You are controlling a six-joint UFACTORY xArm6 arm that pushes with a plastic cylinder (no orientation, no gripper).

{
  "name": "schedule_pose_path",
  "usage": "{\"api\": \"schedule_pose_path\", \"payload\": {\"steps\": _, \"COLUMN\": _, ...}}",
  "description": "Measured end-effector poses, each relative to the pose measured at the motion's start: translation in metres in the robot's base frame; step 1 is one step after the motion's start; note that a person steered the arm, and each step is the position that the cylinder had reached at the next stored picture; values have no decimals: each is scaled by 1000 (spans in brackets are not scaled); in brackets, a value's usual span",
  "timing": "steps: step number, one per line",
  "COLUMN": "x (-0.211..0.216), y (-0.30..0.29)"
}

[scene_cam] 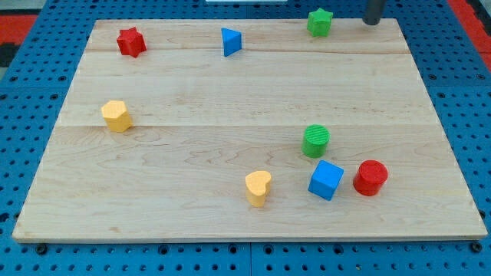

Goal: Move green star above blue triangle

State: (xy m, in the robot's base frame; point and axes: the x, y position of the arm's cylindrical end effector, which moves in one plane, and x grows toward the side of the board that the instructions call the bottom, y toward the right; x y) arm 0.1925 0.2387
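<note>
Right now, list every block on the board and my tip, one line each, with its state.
my tip: at the board's top edge, right of the green star, apart from it
green star: top edge, untouched
blue triangle: near the top, left of the star
red star: top left
yellow block: left side
green cylinder: standing upright
yellow heart: bottom middle
blue cube: beside the red cylinder

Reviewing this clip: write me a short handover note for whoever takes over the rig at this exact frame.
My tip sits at the view's top edge, just right of the green star, not clearly touching it.
The blue triangle lies further left along the top of the board.
Done: nothing evident; the star is still right of the triangle, not above it.
Left: push the star leftward until it sits above the triangle, where little board remains.
</note>
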Motion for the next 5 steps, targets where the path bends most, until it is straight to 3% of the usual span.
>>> {"api": "schedule_pose_path", "payload": {"steps": 1, "x": -1, "y": -48}}
{"api": "schedule_pose_path", "payload": {"steps": 2, "x": 11, "y": -183}}
{"api": "schedule_pose_path", "payload": {"steps": 3, "x": 86, "y": -239}}
{"api": "schedule_pose_path", "payload": {"steps": 4, "x": 121, "y": -199}}
{"api": "schedule_pose_path", "payload": {"steps": 5, "x": 113, "y": -162}}
